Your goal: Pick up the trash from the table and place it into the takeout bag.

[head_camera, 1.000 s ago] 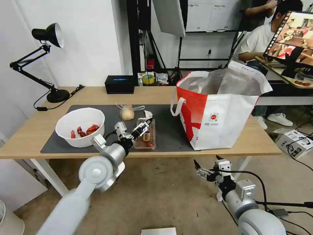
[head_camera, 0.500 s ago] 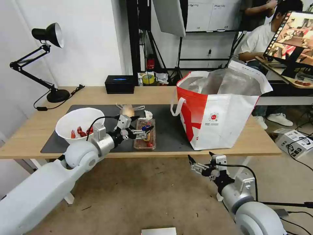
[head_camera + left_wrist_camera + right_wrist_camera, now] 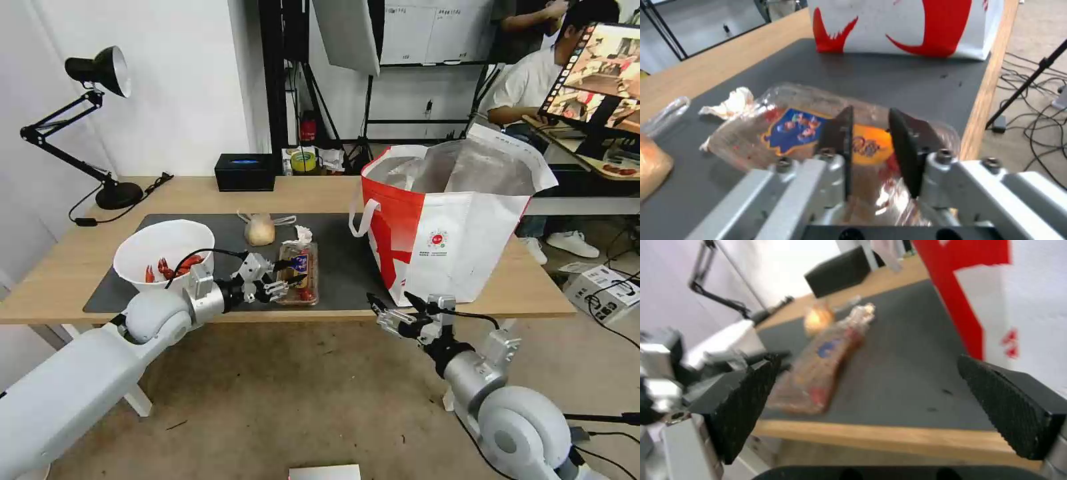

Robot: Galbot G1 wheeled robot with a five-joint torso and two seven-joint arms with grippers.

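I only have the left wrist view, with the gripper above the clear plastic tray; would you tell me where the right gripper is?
Observer: The right gripper hangs open just in front of the table's front edge, near the takeout bag's near corner.
Operator: Is there trash beside my arm that I cannot see?
Observer: Yes, a white bowl of red crayfish shells stands on the grey mat, to the left of the closing left gripper.
Operator: Is the takeout bag open on top?
Observer: Yes, its silver-lined mouth gapes upward.
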